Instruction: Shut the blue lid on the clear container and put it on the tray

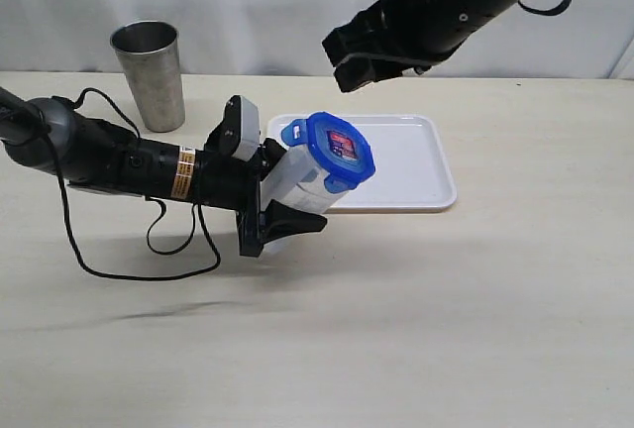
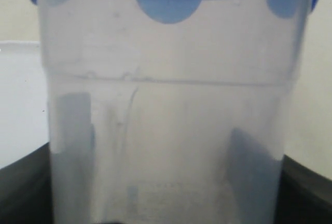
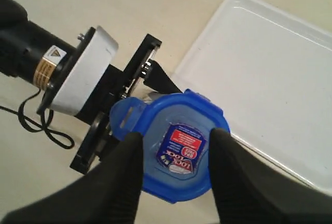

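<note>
The clear container (image 1: 297,178) is held tilted above the table by my left gripper (image 1: 280,192), which is shut on its lower body. In the left wrist view the clear container (image 2: 166,105) fills the picture, with dark fingers (image 2: 254,167) showing through its wall. The blue lid (image 1: 340,149) sits on its mouth, and one flap sticks out sideways. My right gripper (image 1: 362,63) hangs open well above and behind the lid, touching nothing. From the right wrist, the blue lid (image 3: 179,146) shows between the spread fingertips (image 3: 129,154). The white tray (image 1: 416,165) lies just behind the container.
A grey steel cup (image 1: 150,73) stands upright at the back left of the table. A black cable (image 1: 109,250) loops on the table under the left arm. The tray (image 3: 270,73) holds nothing that I can see.
</note>
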Controlling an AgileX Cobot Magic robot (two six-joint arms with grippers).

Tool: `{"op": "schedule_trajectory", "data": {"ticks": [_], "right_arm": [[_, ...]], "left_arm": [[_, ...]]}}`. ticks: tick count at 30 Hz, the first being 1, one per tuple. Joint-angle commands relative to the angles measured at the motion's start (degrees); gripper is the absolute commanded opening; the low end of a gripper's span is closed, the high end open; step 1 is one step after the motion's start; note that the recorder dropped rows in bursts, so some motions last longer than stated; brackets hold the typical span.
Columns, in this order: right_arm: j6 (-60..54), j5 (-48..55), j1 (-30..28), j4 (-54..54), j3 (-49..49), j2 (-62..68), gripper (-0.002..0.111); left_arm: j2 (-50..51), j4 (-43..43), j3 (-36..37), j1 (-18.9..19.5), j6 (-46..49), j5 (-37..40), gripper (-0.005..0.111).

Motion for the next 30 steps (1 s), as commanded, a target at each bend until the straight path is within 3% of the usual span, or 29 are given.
{"op": "schedule_trajectory", "data": {"ticks": [1,3,7,11,19,25,30], "right_arm": [[13.9,-0.2,4.8,-14.8,-1.7,0.4,0.041],[24.9,1.6,10.0,-26.8,-5.0,2.1,0.041],[28.3,9.4,15.0,-28.3,-15.0,9.1,0.041],[28.7,17.8,15.3,-28.1,-20.6,15.2,0.041],[30.2,17.6,15.3,-28.1,-20.9,19.9,0.041],[29.4,17.8,16.0,-28.1,-20.9,21.2,0.025],[28.6,17.8,18.1,-30.7,-20.9,23.1,0.025]], "left_arm": [[-0.7,-0.6,0.0,-0.1,-0.2,1.4,0.000],[-0.7,-0.6,0.0,-0.1,-0.2,1.4,0.000],[-0.7,-0.6,0.0,-0.1,-0.2,1.4,0.000],[-0.7,-0.6,0.0,-0.1,-0.2,1.4,0.000],[-0.7,-0.4,0.0,-0.1,-0.3,1.4,0.000],[-0.7,-0.4,0.0,-0.1,-0.3,1.4,0.000],[-0.7,-0.4,0.0,-0.1,-0.3,1.4,0.000]]}}
